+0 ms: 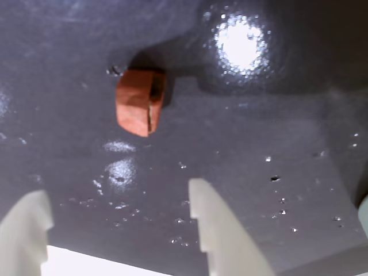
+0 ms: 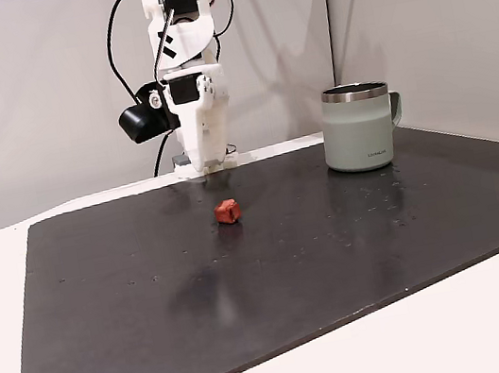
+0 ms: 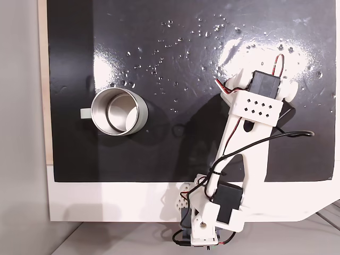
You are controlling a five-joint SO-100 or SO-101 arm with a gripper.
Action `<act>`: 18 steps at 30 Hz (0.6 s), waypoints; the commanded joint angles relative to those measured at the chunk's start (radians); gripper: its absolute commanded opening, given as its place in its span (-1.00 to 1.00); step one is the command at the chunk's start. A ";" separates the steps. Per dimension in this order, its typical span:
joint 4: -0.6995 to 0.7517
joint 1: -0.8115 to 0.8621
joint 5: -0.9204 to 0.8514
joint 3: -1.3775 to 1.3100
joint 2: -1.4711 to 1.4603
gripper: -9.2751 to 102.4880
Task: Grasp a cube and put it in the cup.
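Dark, wet-specked surface [image 2: 152,289] carries the cube [image 1: 140,102] ahead of my empty, wide-spread end effector [image 1: 121,230], slightly left of centre in the wrist view; the cup [image 2: 359,127] stands well apart.

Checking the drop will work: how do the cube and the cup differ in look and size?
Size: the cube is tiny, while the cup is far bigger and taller. Colour: the cube is reddish-orange, the cup pale grey-green with a steel rim. Form: the cube is a solid, rough-edged block; the cup is an open, upright vessel with a side handle. Both rest on the dark mat, apart from each other.
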 commanded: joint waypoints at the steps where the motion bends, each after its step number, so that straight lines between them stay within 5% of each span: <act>1: 0.005 -0.011 -0.011 -0.058 0.000 -0.32; 18: 0.003 -0.025 -0.023 -0.173 -0.268 -0.31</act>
